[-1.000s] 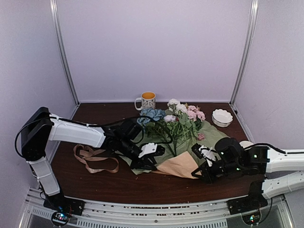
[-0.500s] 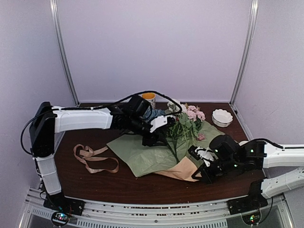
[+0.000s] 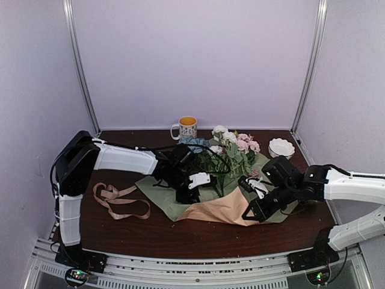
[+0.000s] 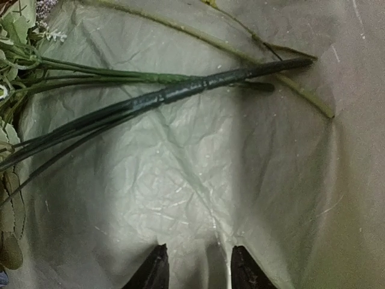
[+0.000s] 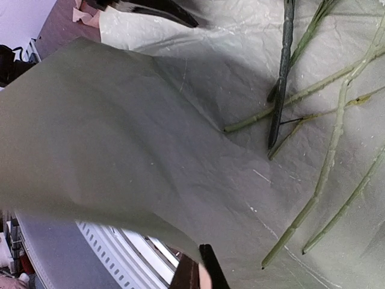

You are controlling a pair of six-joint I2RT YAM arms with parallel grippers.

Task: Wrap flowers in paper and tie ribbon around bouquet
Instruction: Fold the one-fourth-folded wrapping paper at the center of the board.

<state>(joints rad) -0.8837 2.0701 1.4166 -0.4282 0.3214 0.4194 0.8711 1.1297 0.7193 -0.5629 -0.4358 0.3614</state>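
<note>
The flowers (image 3: 231, 150), blue, white and pink, lie on the sage-green paper (image 3: 155, 186) with their long stems (image 4: 180, 90) pointing toward the near edge. My left gripper (image 3: 189, 191) hovers just over the green sheet left of the stems. Its fingertips (image 4: 157, 271) stand apart with only crinkled paper beneath them. My right gripper (image 3: 249, 211) is shut on the paper's near right corner and has lifted it, so the peach-tan underside (image 3: 219, 211) folds up toward the stems. In the right wrist view that raised flap (image 5: 90, 138) curls over the sheet beside the stem ends (image 5: 325, 168).
A tan ribbon (image 3: 117, 201) lies looped on the brown table left of the paper. A mug (image 3: 187, 127) stands at the back, and a small white bowl (image 3: 281, 149) at the back right. Purple walls close in the table.
My left gripper let go of the green paper's left edge, which fell flat, swung up to the flowers and came back down over the sheet. My right gripper kept holding its corner almost still.
</note>
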